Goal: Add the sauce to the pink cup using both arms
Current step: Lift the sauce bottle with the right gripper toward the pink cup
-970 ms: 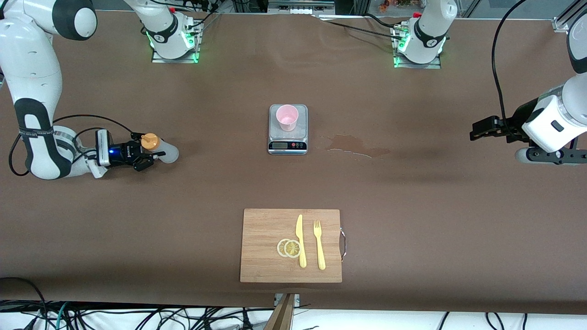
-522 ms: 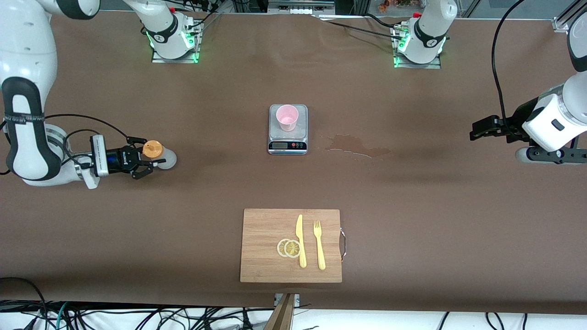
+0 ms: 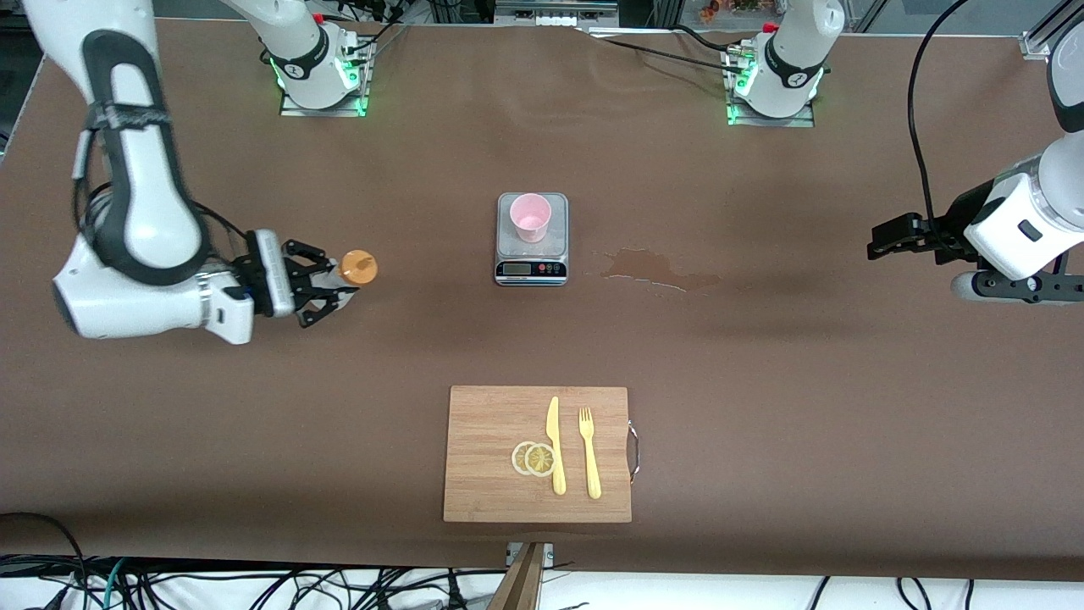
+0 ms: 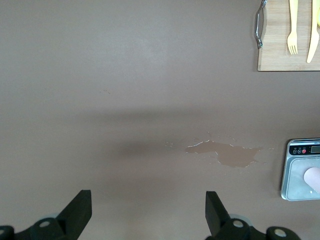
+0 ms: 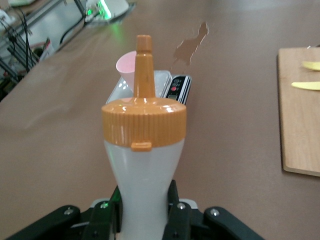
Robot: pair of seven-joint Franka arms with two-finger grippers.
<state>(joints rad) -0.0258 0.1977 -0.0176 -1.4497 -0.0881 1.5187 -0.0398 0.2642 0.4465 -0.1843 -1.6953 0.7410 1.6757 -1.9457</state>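
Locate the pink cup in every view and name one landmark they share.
Front view: pale pink plastic cup stands on the grey kitchen scale, mid-table.
Left wrist view: only its rim shows at the picture's edge.
Right wrist view: cup partly hidden by the orange bottle nozzle.
Shared landmark: the scale.

Robotics lab, two bolted-down arms (image 3: 127, 212), brown-covered table (image 3: 762, 381), loose cables (image 3: 254, 585), aluminium framing (image 3: 1042, 42)

From the right gripper (image 3: 332, 286), clamped on the sauce (image 3: 358, 267) above the table (image 3: 169, 407), I see bare cloth all the way to the cup (image 3: 531, 217) on the scale (image 3: 531, 254). A spill (image 3: 656, 269) lies toward the left arm's end. The board (image 3: 491, 457) sits nearer the camera, well apart.
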